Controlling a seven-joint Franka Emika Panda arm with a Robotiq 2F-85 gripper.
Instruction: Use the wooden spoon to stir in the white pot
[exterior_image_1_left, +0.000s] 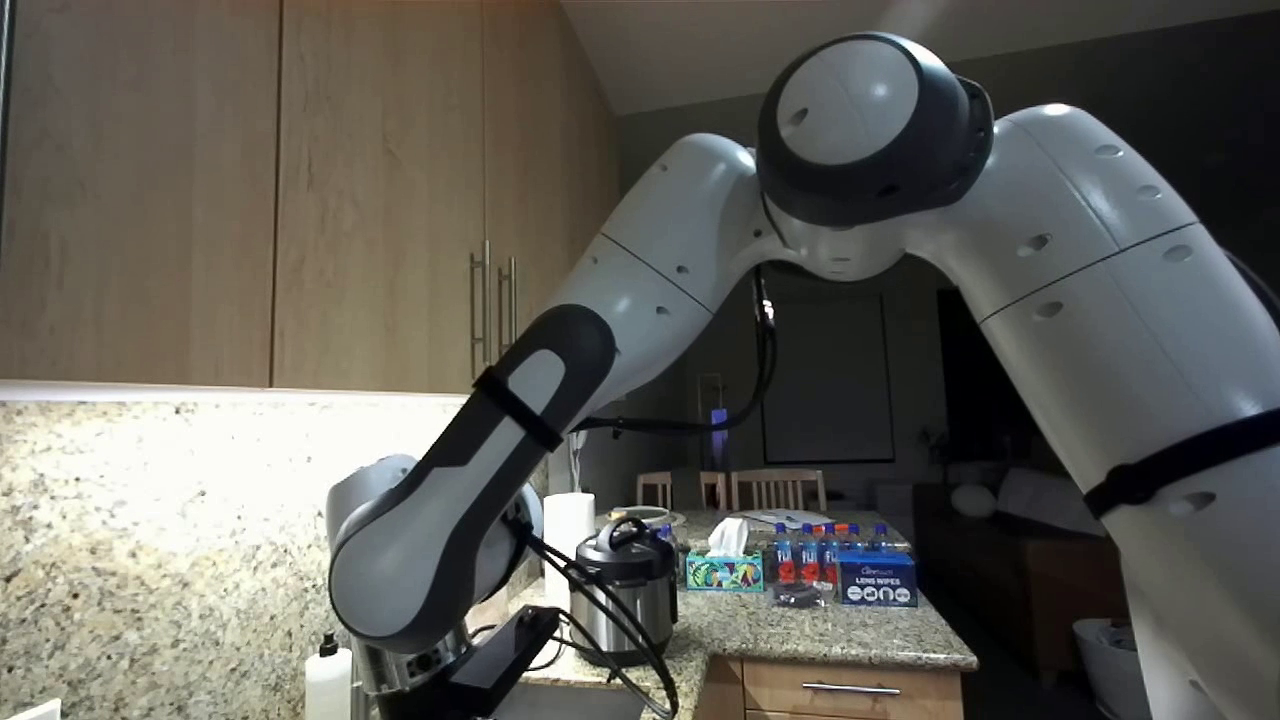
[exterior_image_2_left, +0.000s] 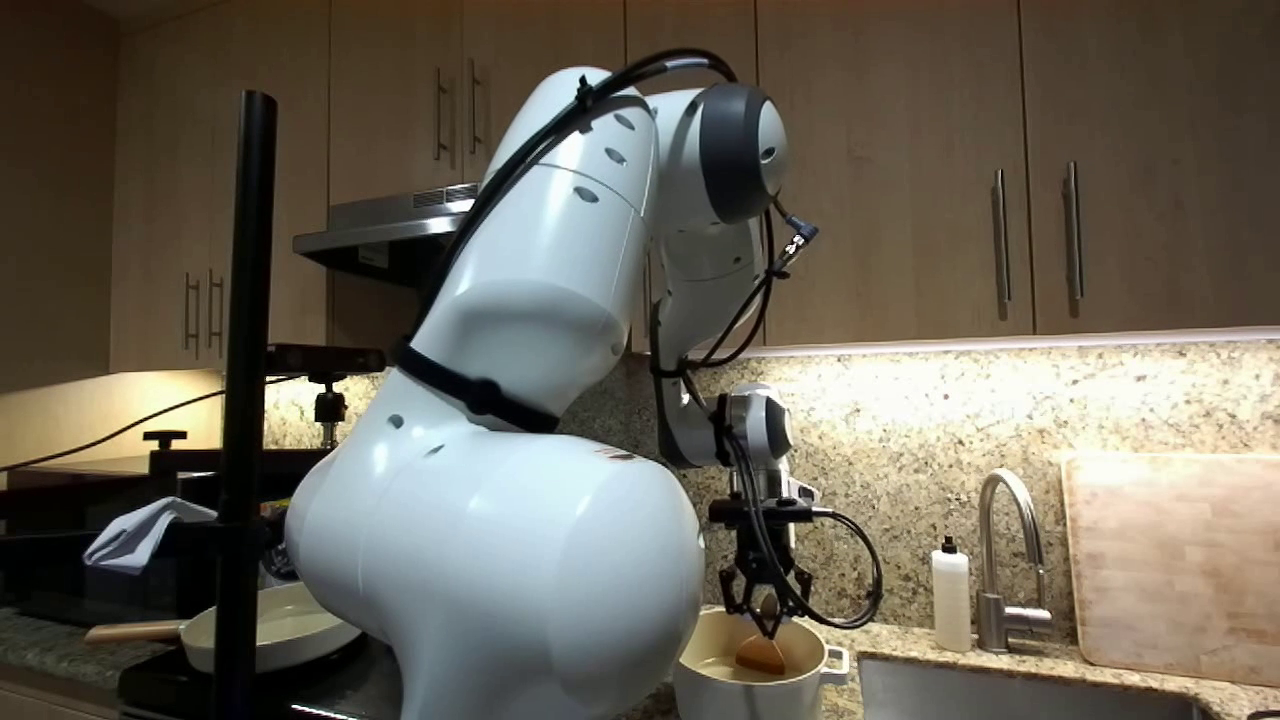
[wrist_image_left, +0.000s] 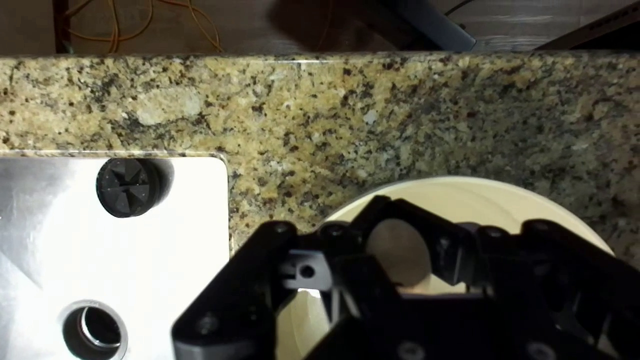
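Wooden spoon (exterior_image_2_left: 761, 656) is clenched by the claw (exterior_image_2_left: 768, 630), long axis near upright; its blade is held below, inside the white pot (exterior_image_2_left: 748, 696), near the edge of the table (wrist_image_left: 300, 115).

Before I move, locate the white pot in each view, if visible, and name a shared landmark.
In an exterior view: white pot, right of centre, at the bottom edge.
In an exterior view, with the tissue box: not visible.
Wrist view: lower right, its cream interior partly hidden.
Shared landmark: granite countertop, in all three.
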